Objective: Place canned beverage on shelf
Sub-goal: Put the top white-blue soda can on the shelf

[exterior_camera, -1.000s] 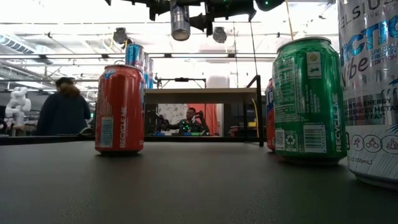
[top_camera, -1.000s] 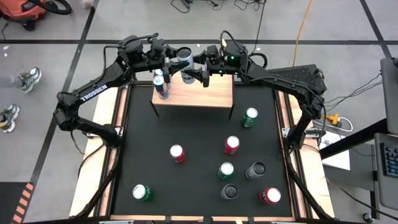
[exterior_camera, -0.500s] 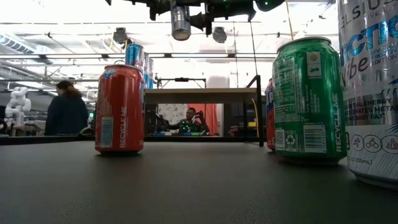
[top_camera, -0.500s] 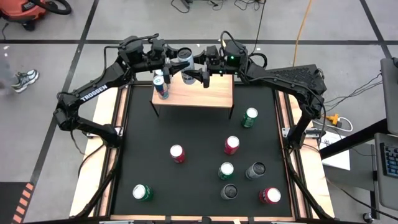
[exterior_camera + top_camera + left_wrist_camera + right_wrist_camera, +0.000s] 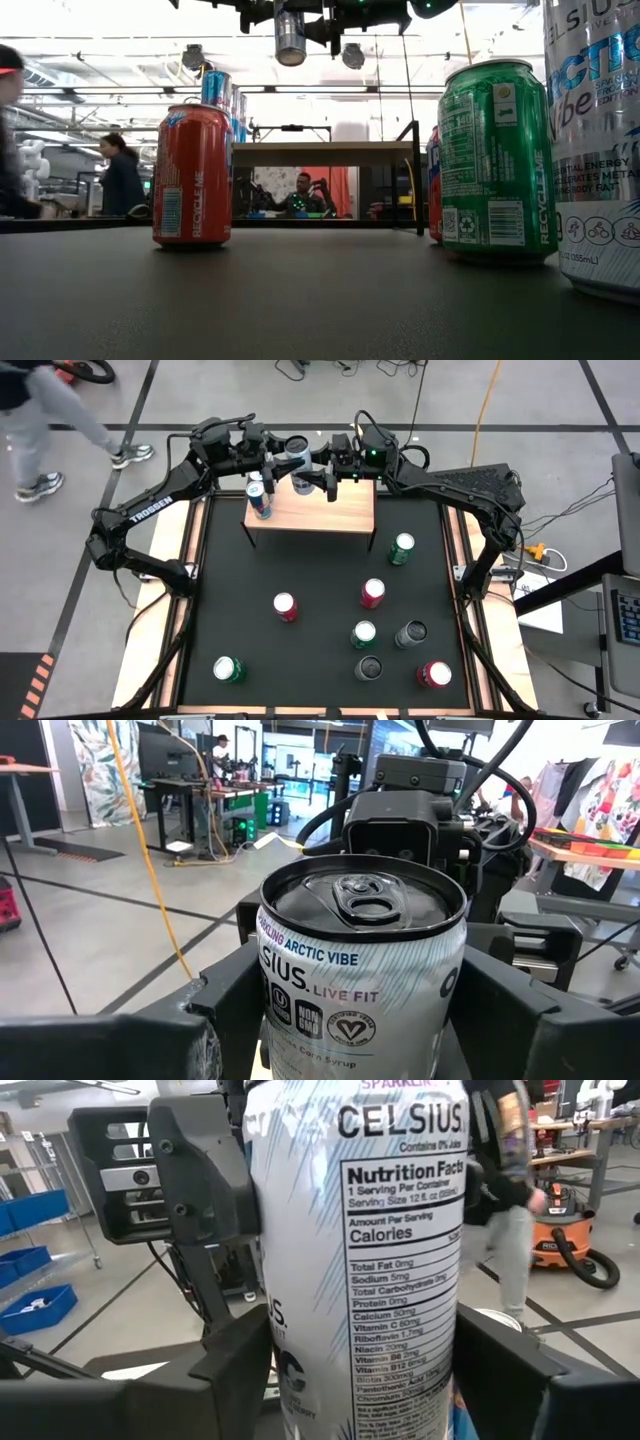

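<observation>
A white-and-silver canned beverage [image 5: 296, 452] hangs upright in the air over the far edge of the shelf [image 5: 320, 515], a light-wood board on black legs. My left gripper [image 5: 283, 460] reaches it from the left and my right gripper [image 5: 312, 466] from the right, and both are shut on it. The low view shows the can [image 5: 289, 35] high above the shelf board [image 5: 320, 147]. A blue can [image 5: 259, 500] stands on its base at the shelf's left end. My left gripper pinches the can's side wall [image 5: 285, 1010] below the top rim, one finger [image 5: 225, 1010] on each side. It comes in level from the table's far left. The can stands upright, lifted clear of the shelf. My right gripper has the same can between its two fingers [image 5: 235, 1370], which lie against the printed side wall [image 5: 300, 1380]. It comes in level from the table's far right, opposite the left gripper. The can stays upright in the air.
Several cans stand on the black tabletop nearer than the shelf: red [image 5: 285, 606], magenta [image 5: 373, 593], green [image 5: 402, 547], green [image 5: 364, 634], grey [image 5: 411, 633], green [image 5: 229, 669], grey, red. A person [image 5: 40, 410] walks on the floor beyond the far left corner.
My right gripper's fingers have closed in on the can, which has stayed upright in the same place above the shelf's far edge. Neither arm has shifted. A person has walked into the far left of the high view.
</observation>
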Robot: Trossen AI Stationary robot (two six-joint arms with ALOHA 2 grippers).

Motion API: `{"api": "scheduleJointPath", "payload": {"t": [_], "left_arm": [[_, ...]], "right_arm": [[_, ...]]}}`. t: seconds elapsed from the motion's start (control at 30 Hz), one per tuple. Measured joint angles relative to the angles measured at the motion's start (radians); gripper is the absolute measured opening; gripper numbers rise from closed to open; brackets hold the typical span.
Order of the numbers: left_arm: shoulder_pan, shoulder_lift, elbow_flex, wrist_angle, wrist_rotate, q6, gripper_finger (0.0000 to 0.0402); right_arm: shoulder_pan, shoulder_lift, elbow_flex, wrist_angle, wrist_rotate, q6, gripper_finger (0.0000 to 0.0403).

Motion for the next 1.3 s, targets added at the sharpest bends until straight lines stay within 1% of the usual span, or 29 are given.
{"api": "scheduleJointPath", "payload": {"t": [0.27,0.67,1.0,1.17,1.3], "left_arm": [[0.0,0.0,0.0,0.0,-0.004,0.0,0.0265],[0.0,0.0,0.0,0.0,-0.006,-0.002,0.0268],[0.008,-0.002,0.0,0.002,-0.011,-0.076,0.0268],[0.009,-0.002,0.0,0.004,0.012,-0.12,0.0268],[0.009,-0.002,0.0,0.007,0.022,-0.122,0.0267]], "right_arm": [[0.0,0.0,0.0,0.0,0.0,-0.005,0.0243],[-0.001,0.0,0.0,0.0,0.006,0.002,0.0242],[-0.004,0.0,0.0,-0.001,0.025,0.004,0.0242],[-0.004,0.0,0.002,-0.008,0.026,0.009,0.0242],[-0.003,0.0,0.002,-0.008,0.026,0.019,0.0242]]}}
